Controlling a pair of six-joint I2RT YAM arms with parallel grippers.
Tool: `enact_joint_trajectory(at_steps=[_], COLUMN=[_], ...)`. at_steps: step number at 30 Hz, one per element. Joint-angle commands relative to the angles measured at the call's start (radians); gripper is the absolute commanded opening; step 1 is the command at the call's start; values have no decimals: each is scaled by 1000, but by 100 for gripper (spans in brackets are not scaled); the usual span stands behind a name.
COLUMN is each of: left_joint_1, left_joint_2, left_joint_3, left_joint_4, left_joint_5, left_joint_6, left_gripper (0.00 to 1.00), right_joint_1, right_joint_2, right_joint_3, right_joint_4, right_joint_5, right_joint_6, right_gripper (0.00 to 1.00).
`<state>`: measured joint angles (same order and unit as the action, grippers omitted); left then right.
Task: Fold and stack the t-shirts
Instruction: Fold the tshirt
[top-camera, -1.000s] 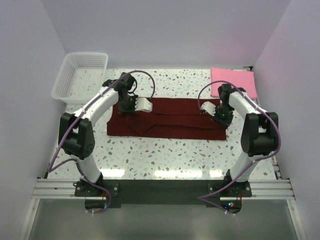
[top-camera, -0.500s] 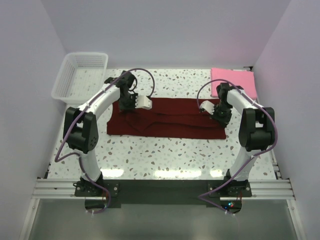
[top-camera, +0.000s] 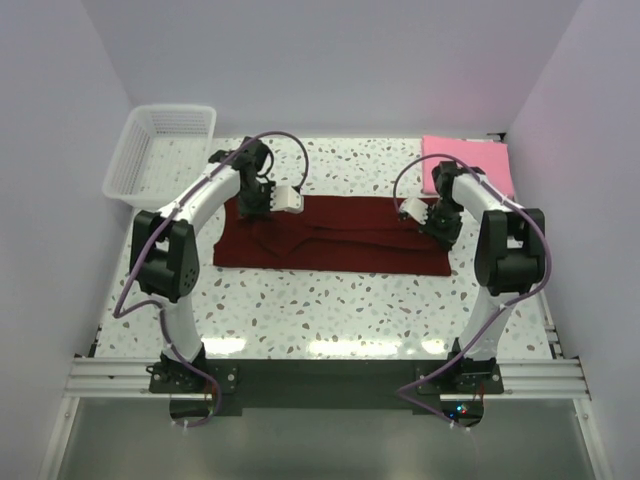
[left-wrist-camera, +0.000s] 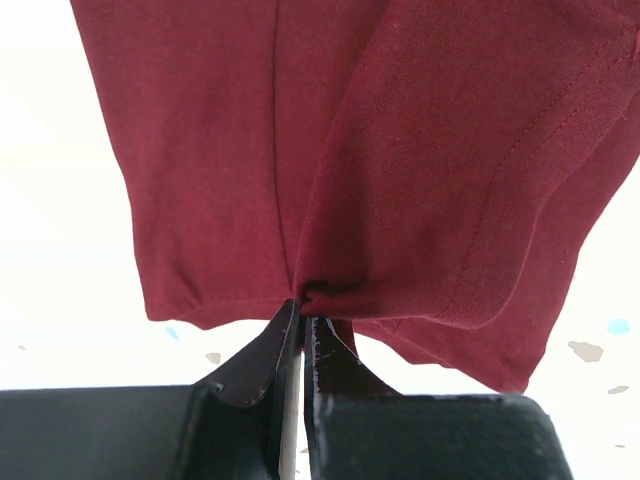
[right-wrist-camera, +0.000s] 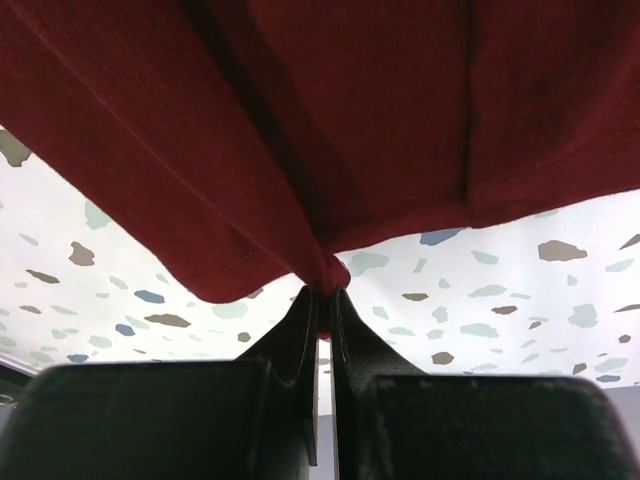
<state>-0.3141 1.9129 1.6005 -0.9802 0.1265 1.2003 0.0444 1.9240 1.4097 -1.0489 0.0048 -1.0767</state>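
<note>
Maroon t-shirt (top-camera: 330, 240) spread flat, just near-left of pink folded shirt (top-camera: 468, 165) | my left gripper (left-wrist-camera: 300, 303) clamped on its basket-side end and right gripper (right-wrist-camera: 322, 290) on its pink-side end | soft, light, droopy; I'd pinch corners, both layers

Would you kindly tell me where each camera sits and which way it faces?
Top external: above and behind the arm bases, looking down at the speckled table, white plastic basket, folded pink shirt and dark red cotton t-shirt; the left arm and right arm show.
Left wrist: on the left arm, looking along the left end effector, shut on the t-shirt's edge.
Right wrist: on the right arm; right end effector pinches the same t-shirt.
All share that t-shirt.
</note>
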Motion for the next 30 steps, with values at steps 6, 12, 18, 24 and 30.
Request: enact_joint_trajectory(at_steps=[6,12,18,24,30], left_joint_1=[23,26,29,29,29], left_joint_2=[29,46,55,64,70], left_joint_3=[39,56,52,53,53], left_joint_4=[14,11,15,20,29], left_joint_5=[-5,-5,-13,-14,-16], left_joint_6=[25,22,24,19,16], left_gripper=[0,0,0,0,0], right_joint_1=[-5,-6,-6,-8,-6], right_joint_2=[26,39,59,76,81], right_joint_3=[55,64,77,90,90], right_joint_4=[-13,-10,-7,-7,-2], right_joint_5=[-6,-6,-6,-6,14], right_joint_6=[-6,-6,-6,-2,1], right_gripper=[0,0,0,0,0])
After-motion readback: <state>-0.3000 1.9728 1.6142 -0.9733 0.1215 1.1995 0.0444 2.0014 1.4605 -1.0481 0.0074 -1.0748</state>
